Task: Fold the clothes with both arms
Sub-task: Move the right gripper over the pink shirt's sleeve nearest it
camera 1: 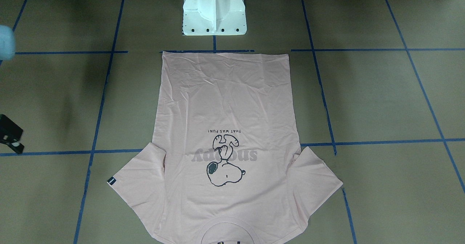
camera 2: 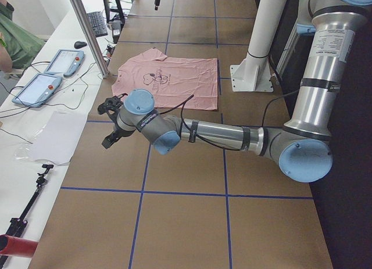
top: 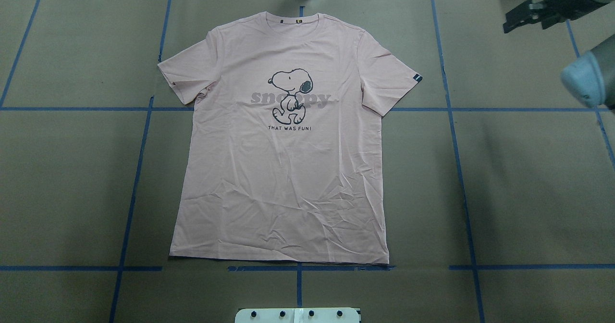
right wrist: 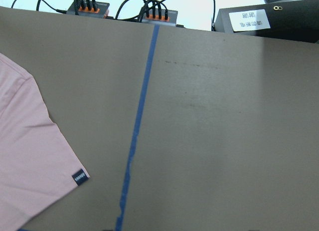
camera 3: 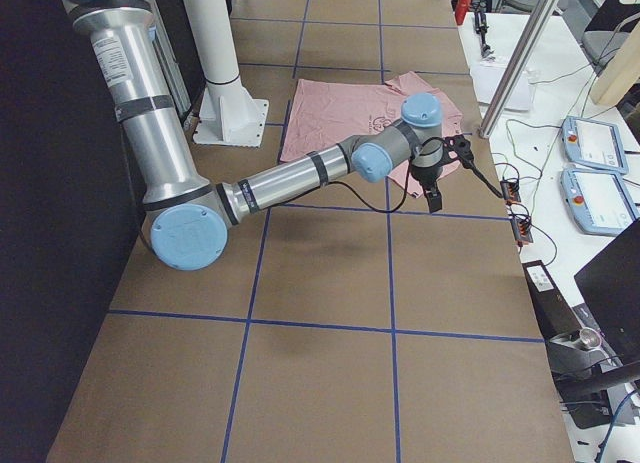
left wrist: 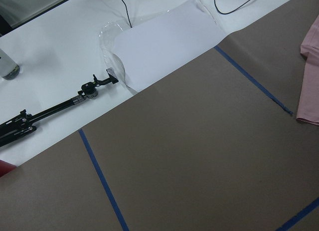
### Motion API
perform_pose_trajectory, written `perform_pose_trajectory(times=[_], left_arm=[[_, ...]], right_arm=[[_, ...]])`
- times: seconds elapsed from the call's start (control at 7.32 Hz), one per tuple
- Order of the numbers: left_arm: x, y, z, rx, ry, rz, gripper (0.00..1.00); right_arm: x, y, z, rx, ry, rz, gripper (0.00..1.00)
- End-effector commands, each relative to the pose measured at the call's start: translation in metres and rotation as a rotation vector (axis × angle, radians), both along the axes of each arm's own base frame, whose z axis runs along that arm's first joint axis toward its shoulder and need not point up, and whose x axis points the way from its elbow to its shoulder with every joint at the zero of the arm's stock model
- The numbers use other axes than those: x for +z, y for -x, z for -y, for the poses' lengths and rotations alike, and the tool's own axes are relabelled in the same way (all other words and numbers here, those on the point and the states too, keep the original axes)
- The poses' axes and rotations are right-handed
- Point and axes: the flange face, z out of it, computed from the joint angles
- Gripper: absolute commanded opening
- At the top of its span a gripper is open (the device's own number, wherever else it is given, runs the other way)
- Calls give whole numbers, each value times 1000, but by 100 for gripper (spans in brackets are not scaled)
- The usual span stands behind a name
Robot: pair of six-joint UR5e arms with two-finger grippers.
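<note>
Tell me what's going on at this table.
A pale pink short-sleeved T-shirt with a cartoon dog print lies spread flat, print up, on the brown paper-covered table, not yet folded. Neither arm touches it. The black right end effector hangs clear of it on one side, apparently open and empty. The black left end effector hangs clear on the other; it is open.

The pink T-shirt (top: 283, 193) carries "snoopy" in large grey letters across the chest. "THAT WAS FUN!" stands in small black capitals under the cartoon dog (top: 290, 94) (both read upside down in the front-facing view). The sleeve tag (top: 417, 78) has white lettering too small to read. The print on the white label (right wrist: 247, 19) on a black box (right wrist: 294, 26) is illegible.
</note>
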Motion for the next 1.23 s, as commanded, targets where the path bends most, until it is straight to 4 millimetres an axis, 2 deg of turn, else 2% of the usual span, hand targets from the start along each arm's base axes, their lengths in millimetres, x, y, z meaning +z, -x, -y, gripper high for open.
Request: perform_pose_trajectory(times=[0.0,0.14,0.41,0.55,0.68,1.09], left_arm=[[-1,-3,0,6,-3,-1,100],[-2,-3,0,6,-5,-1,100],[-3,-3,-1,7,-8,-2,100],[-2,-3,-1,8,-7,-1,100],[-2,-3,-1,8,-7,-1,100],[-4,-3,-1,7,-9,-2,100]], right_arm=[[-31,80,-6,98,45,8,87],[-21,113,-6,179,22,58,83],[30,175,7,242,5,93,78],[32,199,5,289,30,103,72],[30,210,6,305,39,105,67],[35,234,14,321,33,65,67]])
